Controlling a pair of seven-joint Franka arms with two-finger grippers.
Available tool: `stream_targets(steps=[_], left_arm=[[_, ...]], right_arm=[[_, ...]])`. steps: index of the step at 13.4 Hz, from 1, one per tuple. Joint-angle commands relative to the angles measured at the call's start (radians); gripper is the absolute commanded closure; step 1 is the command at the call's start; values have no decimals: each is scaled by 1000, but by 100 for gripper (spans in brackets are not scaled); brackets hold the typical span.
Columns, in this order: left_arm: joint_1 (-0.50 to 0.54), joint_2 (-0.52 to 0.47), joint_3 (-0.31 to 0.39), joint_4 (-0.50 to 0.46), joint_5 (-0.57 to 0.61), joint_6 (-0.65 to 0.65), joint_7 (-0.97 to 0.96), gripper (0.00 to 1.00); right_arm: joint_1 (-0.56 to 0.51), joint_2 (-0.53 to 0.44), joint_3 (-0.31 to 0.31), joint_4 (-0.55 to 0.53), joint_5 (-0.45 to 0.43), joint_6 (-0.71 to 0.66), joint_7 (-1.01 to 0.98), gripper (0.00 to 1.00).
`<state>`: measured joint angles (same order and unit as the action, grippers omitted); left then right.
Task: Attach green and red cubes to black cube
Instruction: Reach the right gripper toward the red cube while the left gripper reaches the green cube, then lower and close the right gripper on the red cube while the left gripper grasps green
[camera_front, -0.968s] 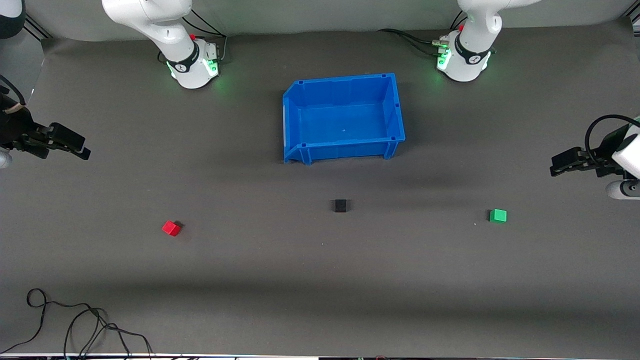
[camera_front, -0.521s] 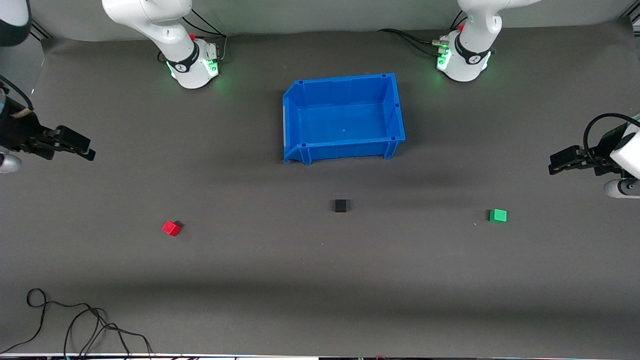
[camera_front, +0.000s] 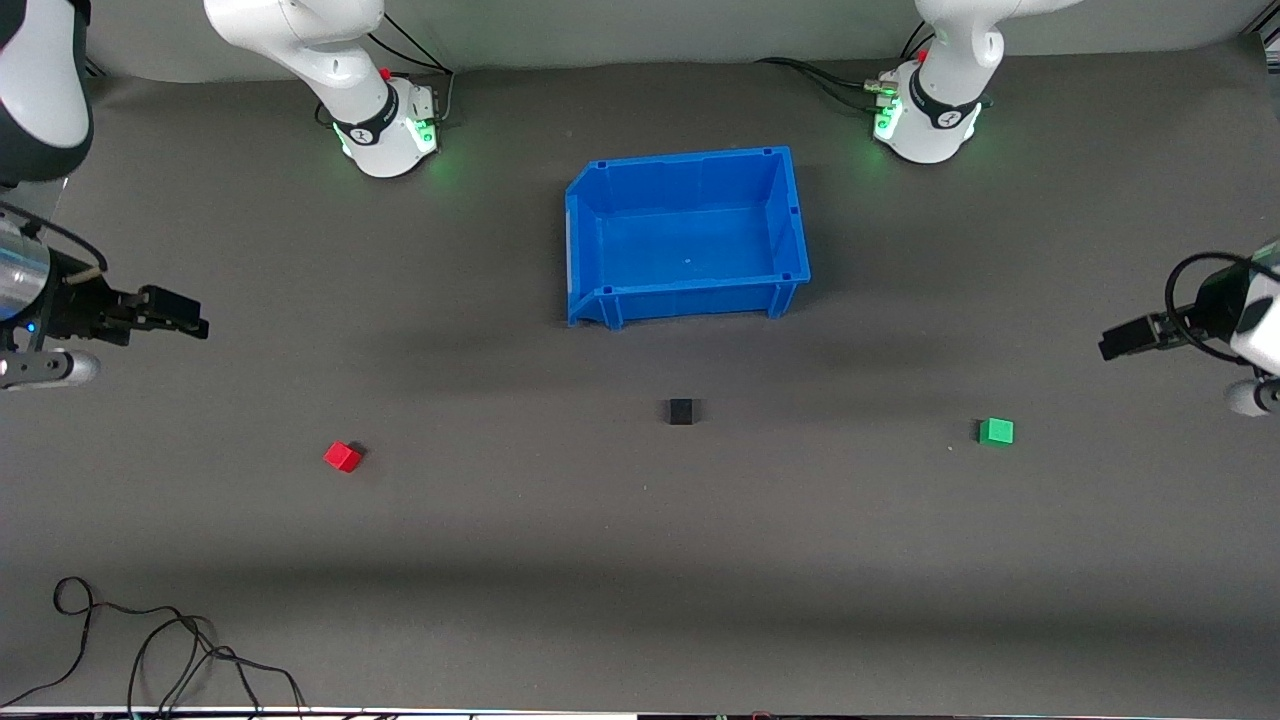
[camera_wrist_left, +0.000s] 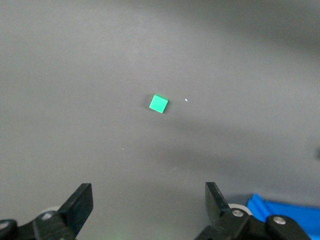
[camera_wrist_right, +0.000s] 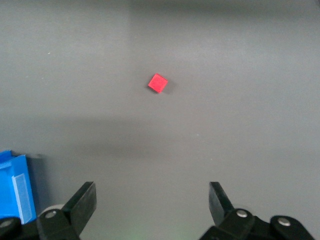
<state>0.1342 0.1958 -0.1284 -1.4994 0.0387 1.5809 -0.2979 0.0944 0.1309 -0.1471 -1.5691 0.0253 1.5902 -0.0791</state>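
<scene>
The black cube (camera_front: 681, 411) sits on the dark table, nearer the front camera than the blue bin. The green cube (camera_front: 996, 431) lies toward the left arm's end; it also shows in the left wrist view (camera_wrist_left: 158, 104). The red cube (camera_front: 343, 456) lies toward the right arm's end; it also shows in the right wrist view (camera_wrist_right: 158, 83). My left gripper (camera_front: 1112, 342) hangs open and empty above the table at its own end, short of the green cube. My right gripper (camera_front: 190, 322) hangs open and empty above the table at its own end, short of the red cube.
An empty blue bin (camera_front: 586, 245) stands mid-table between the two bases; a corner shows in the left wrist view (camera_wrist_left: 280, 210) and in the right wrist view (camera_wrist_right: 15, 185). Loose black cables (camera_front: 150, 640) lie at the table's near corner by the right arm's end.
My right gripper has moved inward over the table and toward the red cube. My left gripper has only turned a little. The cubes have not moved.
</scene>
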Motion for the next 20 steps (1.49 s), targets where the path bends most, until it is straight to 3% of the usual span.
stream_targets(steps=[1,7,9,10,13,14,17,20], left_arm=[[8,43,4,-10,23,25,-150,0],[76,86,3,-186,15,261,-631,0],[73,149,1,-188,-2,297,-806,0],[80,195,1,-173,-64,319,-908,0],[97,270,3,-173,-120,376,-1065,0],[87,293,3,-173,-109,384,-1143,0],[35,370,1,-174,-22,456,-1291,0],[27,401,3,-228,41,501,-1327,1]], right_arm=[[-12,94,-28,58,63,-1,-27,0],[-12,321,-26,119,102,33,-39,0],[-18,377,-28,110,102,82,-41,0],[-18,406,-28,110,102,88,-39,0],[-44,482,-26,109,105,148,-33,0],[-54,507,-26,109,119,178,-28,0],[-76,584,-28,109,279,230,-22,0],[-65,610,-26,109,300,273,71,1]])
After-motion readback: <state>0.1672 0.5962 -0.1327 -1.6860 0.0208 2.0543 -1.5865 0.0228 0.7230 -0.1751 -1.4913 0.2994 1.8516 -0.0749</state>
